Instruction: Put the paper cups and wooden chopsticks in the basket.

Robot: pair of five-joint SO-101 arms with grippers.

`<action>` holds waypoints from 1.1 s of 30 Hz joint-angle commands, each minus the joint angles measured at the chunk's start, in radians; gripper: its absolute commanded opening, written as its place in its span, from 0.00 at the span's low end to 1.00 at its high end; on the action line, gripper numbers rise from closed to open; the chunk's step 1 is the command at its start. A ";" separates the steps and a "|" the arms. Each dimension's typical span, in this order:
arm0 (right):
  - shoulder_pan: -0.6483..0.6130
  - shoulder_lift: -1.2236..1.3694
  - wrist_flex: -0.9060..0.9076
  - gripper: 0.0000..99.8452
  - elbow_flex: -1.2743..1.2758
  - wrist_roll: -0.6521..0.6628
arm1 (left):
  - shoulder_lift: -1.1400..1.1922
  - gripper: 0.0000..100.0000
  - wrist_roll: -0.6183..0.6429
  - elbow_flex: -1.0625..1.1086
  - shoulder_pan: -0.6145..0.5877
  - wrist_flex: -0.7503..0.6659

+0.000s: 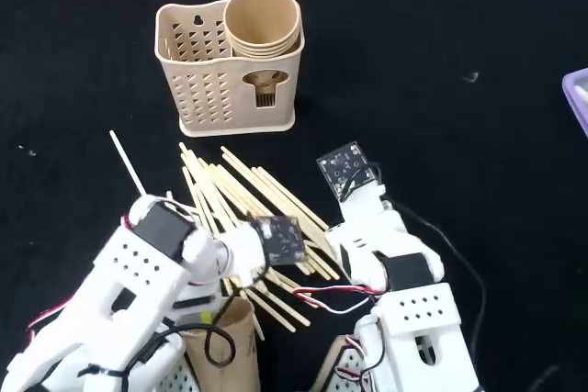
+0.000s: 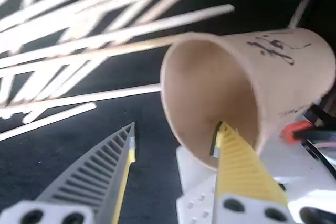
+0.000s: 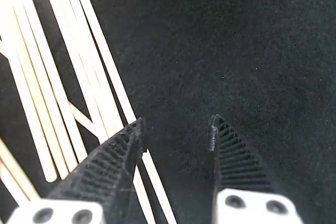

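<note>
Overhead, stacked cups (image 1: pixel 262 20) were seen in the upper-left basket (image 1: pixel 197 89); close up, left gripper (image 2: pixel 174 128) was held wide at a fallen cup (image 2: pixel 273 72), right gripper (image 3: pixel 176 123) wide beside chopsticks (image 3: pixel 79 51)

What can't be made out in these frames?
- High view: the lying paper cup is partly covered by the left arm and cut off by the bottom edge.
- High view: the number of stacked cups is unclear; the basket wall hides their bodies.
- Left wrist view: the chopsticks are blurred and uncountable.
- High view: the purple object is cut off at the right edge.
</note>
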 commanded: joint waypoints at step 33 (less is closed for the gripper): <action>0.511 -0.010 -0.052 0.19 -0.120 -0.097 | -0.014 0.25 0.261 -0.142 0.696 0.012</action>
